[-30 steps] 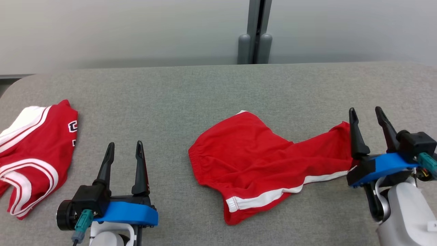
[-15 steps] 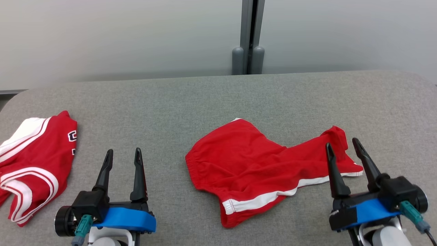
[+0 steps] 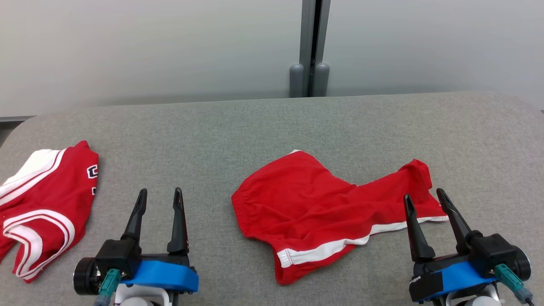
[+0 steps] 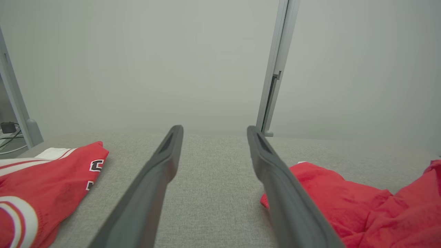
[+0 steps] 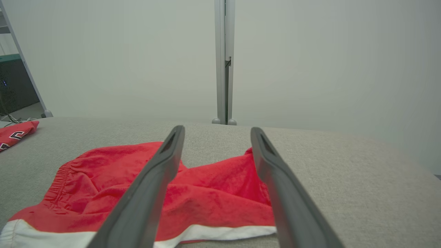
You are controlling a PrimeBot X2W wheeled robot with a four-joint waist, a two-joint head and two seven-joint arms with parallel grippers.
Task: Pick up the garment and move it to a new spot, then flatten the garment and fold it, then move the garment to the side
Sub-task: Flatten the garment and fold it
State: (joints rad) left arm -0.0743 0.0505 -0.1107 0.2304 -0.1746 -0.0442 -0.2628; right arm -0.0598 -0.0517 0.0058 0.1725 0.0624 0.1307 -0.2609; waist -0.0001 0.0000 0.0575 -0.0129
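The garment [image 3: 314,204] is a pair of red shorts with white trim, lying crumpled on the grey table [image 3: 263,123], a little right of centre. It also shows in the right wrist view as red cloth [image 5: 206,186] under the fingers, and at the right in the left wrist view [image 4: 344,199]. My right gripper [image 3: 424,195] hovers open over the shorts' right leg end, holding nothing. My left gripper [image 3: 160,192] stands open near the front edge, left of the shorts, with bare table between its fingers [image 4: 162,168].
A second red garment with white stripes and a letter patch [image 3: 42,199] lies at the table's left edge. A grey partition wall with a vertical post [image 3: 309,46] stands behind the table. Bare table runs along the back and far right.
My right gripper has drawn back toward the front edge, off the shorts' right end, which now lies loose on the table. The head camera has tilted slightly. The left gripper barely moved.
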